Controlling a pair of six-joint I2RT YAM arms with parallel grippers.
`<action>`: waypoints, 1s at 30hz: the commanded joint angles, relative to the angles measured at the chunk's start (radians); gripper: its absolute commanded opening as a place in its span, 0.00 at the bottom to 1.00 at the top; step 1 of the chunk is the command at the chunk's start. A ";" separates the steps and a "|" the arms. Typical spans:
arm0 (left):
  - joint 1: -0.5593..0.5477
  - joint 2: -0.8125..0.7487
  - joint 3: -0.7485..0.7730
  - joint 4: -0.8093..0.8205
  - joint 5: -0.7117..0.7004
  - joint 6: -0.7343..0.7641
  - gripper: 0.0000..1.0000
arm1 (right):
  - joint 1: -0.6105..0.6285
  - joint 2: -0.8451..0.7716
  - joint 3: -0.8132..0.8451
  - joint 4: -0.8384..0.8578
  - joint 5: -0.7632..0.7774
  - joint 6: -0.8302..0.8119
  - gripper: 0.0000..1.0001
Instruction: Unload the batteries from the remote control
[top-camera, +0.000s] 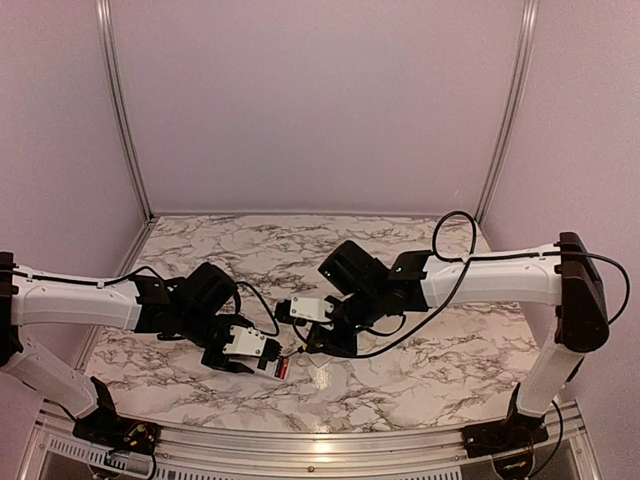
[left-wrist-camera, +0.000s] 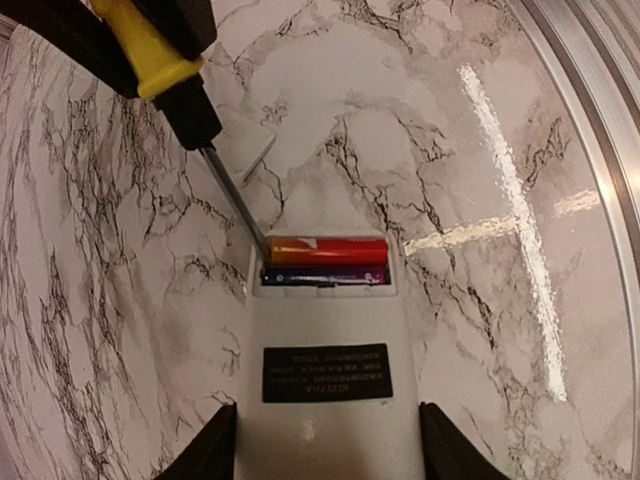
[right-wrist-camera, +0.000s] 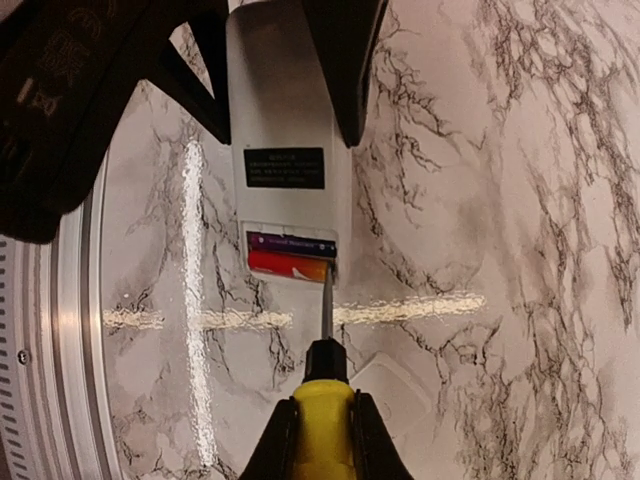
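Your remote (left-wrist-camera: 330, 400), pinched by the left end effector (left-wrist-camera: 330, 450), is open but both batteries (left-wrist-camera: 328, 262) sit inside; your right end effector (right-wrist-camera: 322, 450) clamps the screwdriver (right-wrist-camera: 322, 400), tip at the red one

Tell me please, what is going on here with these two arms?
The left gripper holds the remote control with its back up and the battery compartment open. The red battery and the dark battery lie inside, not yet out. The right gripper is shut on a yellow-handled screwdriver, whose tip sits at one end of the red battery, apparently to pry it out.
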 joint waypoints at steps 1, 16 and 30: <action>0.053 0.001 0.104 0.325 -0.183 -0.013 0.00 | 0.047 0.040 0.000 -0.119 -0.265 -0.025 0.00; 0.082 0.026 0.107 0.331 -0.173 -0.002 0.00 | 0.043 0.058 0.016 -0.124 -0.250 -0.019 0.00; 0.103 -0.021 0.067 0.323 -0.157 -0.050 0.00 | -0.007 -0.003 -0.004 -0.111 -0.146 0.027 0.00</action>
